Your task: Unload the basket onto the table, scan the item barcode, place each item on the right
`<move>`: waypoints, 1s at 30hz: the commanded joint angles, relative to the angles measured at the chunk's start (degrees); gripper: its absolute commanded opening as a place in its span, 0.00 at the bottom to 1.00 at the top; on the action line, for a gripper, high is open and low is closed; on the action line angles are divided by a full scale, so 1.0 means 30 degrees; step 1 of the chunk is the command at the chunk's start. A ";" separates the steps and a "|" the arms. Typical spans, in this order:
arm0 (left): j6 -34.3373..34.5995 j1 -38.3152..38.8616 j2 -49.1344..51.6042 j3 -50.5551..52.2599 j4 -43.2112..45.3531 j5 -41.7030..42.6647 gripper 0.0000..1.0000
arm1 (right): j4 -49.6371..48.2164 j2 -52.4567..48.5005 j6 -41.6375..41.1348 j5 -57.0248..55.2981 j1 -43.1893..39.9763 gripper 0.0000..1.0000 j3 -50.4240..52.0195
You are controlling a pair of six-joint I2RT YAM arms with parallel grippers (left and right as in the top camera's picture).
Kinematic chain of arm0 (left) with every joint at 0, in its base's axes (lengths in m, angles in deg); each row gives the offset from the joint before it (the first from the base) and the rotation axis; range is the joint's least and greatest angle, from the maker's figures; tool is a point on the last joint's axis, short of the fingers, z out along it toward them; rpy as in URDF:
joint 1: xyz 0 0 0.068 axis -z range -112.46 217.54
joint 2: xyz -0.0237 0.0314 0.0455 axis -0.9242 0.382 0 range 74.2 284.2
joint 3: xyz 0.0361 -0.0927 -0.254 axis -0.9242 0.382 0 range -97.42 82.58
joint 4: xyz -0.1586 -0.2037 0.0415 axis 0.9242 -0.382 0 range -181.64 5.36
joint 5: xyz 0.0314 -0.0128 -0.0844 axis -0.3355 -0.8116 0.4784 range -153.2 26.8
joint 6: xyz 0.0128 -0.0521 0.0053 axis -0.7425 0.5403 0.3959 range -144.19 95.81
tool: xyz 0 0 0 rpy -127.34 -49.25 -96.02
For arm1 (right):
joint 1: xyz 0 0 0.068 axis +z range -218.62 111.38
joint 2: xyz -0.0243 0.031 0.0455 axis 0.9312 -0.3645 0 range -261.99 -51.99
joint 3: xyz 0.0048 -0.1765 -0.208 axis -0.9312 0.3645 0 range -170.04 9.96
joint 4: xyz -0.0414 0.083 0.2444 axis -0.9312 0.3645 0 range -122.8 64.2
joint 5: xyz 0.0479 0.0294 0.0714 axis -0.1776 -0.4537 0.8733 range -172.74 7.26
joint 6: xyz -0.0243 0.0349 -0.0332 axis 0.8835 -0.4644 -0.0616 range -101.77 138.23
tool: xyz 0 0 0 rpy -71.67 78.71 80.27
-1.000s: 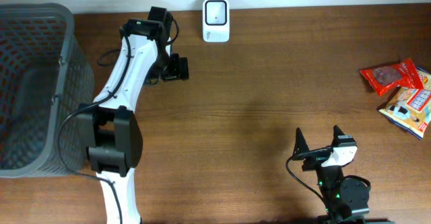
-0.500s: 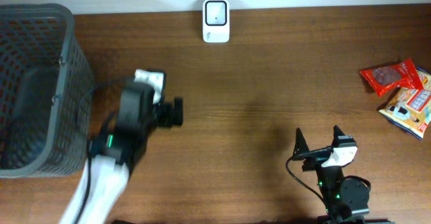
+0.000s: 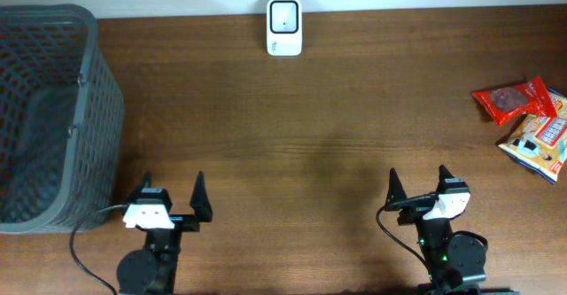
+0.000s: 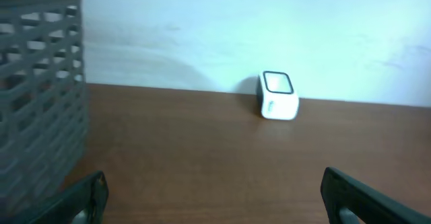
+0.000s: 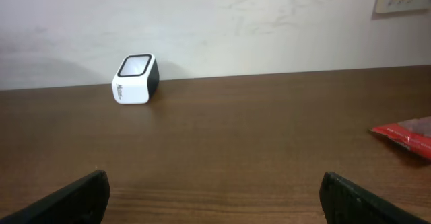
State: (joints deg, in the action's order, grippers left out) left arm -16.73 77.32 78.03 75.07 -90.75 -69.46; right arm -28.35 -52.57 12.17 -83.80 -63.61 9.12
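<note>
The tabletop point(image 3: 337, 153) is dark brown wood, and a pale, scuffed wall point(image 5: 222, 22) rises behind its far edge. The white scanner point(image 3: 284, 27) stands at the middle of that far edge, against the wall, with its dark window facing up. A grey mesh basket point(image 3: 89, 109) fills the far left corner on my left side.

The items are well off to my right, at the edge of the tabletop. A red packet point(image 3: 514, 98) lies there, with a yellow packet point(image 3: 539, 143) just beside it on the near side, touching it or slightly overlapping.

My left claw point(image 3: 172, 185) is raised high above the near edge, spread wide, with nothing between its jaws and nothing touching them. My right claw point(image 3: 417, 176) is at the near edge too, just as wide and empty. Both point towards the wall, far from the packets.
</note>
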 commanded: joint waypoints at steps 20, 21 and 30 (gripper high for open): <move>0.0335 -0.2375 -0.1188 0.2339 0.0583 -0.0007 0.99 | 0.0036 0.0131 -0.0051 -0.0022 -0.0087 0.98 0.0175; 0.0335 -0.2375 -0.1188 0.2339 0.0590 0.0000 0.99 | 0.0036 0.0131 -0.0051 -0.0022 -0.0087 0.99 0.0175; 0.0335 -0.2375 -0.1180 0.2331 0.0597 -0.0007 0.99 | 0.0036 0.0131 -0.0058 -0.0022 -0.0087 0.98 0.0175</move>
State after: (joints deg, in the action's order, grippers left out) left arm -15.74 70.50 74.89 81.96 -88.68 -69.05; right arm -28.35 -52.57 12.21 -83.78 -63.61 9.12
